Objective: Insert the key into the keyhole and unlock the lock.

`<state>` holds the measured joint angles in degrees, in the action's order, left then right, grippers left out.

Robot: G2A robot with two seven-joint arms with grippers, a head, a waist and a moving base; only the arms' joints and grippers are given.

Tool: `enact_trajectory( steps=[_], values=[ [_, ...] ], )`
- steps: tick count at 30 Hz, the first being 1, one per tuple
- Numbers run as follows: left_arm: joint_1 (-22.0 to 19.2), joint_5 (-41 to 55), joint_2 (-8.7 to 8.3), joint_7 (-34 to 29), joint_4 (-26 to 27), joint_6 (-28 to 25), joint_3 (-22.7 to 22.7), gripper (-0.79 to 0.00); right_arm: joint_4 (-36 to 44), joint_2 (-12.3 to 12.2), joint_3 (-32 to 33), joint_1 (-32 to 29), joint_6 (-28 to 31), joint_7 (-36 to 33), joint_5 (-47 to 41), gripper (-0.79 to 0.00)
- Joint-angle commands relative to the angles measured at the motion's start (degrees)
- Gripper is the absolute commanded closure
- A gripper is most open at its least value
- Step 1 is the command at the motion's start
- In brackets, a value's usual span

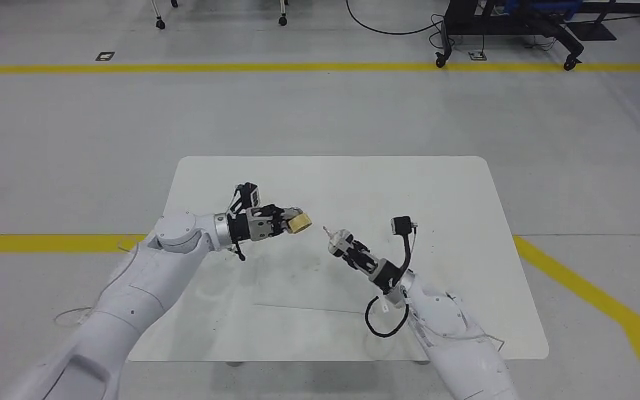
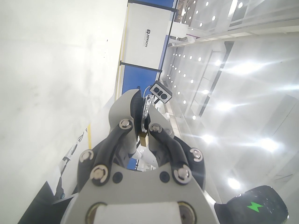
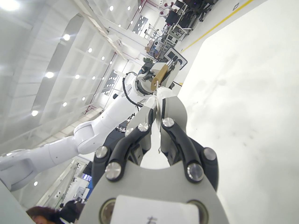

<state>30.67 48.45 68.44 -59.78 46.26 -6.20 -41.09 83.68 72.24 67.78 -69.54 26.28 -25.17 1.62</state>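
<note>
Lock (image 1: 298, 221): clamped in left gripper (image 1: 289, 221). Key (image 1: 327, 232): pinched in right gripper (image 1: 335, 240), near lock, uninserted. Step: approach; next likely needs tip lined on keyhole.

Top view: camera sitting high above arms, looking down at white table (image 1: 420, 190), taking in nearly whole tabletop plus floor beyond far edge.

Left wrist view: camera riding close behind left gripper (image 2: 143, 103), peering forward along it, tilting toward ceiling, tabletop running along one side.

Right wrist view: camera riding close behind right gripper (image 3: 161, 101), facing opposite arm, brass lock (image 3: 159, 76) straight ahead.

Wrist cameras facing each other over tabletop middle. Top view covering both, lock and key (image 1: 327, 231) between.
</note>
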Motion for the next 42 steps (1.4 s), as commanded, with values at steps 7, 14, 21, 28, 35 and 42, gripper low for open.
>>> enact_trajectory(
  steps=[7, 14, 21, 28, 35, 42],
  values=[
    [-0.9, 3.7, 1.62, -2.6, -3.2, 0.1, 0.2, 0.0, 2.0, 0.1, 0.0, -1.1, -3.3, 1.6, -0.5, 0.0],
    [-0.9, 3.7, 1.62, -2.6, -3.2, 0.1, 0.2, 0.0, 2.0, 0.1, 0.0, -1.1, -3.3, 1.6, -0.5, 0.0],
    [-0.2, 0.7, 1.58, 1.2, -1.7, 0.4, 0.5, 0.0, 2.9, 0.2, -0.4, -2.2, -5.5, 0.5, -3.4, 0.0],
    [0.8, -6.3, 1.8, 7.7, 1.8, 5.8, 1.4, 0.0, 10.4, -0.2, 1.1, -6.4, -18.8, -1.5, -10.3, 0.0],
    [1.5, -8.3, 1.97, 9.3, 3.0, 7.3, 0.3, 0.0, 12.3, -0.1, 1.5, -7.2, -27.5, 0.2, -12.6, 0.0],
    [1.9, -10.0, 2.18, 9.7, 3.3, 8.0, -0.6, 0.0, 11.4, 0.1, 0.6, -6.2, -29.8, 0.3, -13.1, 0.0]
  ],
)
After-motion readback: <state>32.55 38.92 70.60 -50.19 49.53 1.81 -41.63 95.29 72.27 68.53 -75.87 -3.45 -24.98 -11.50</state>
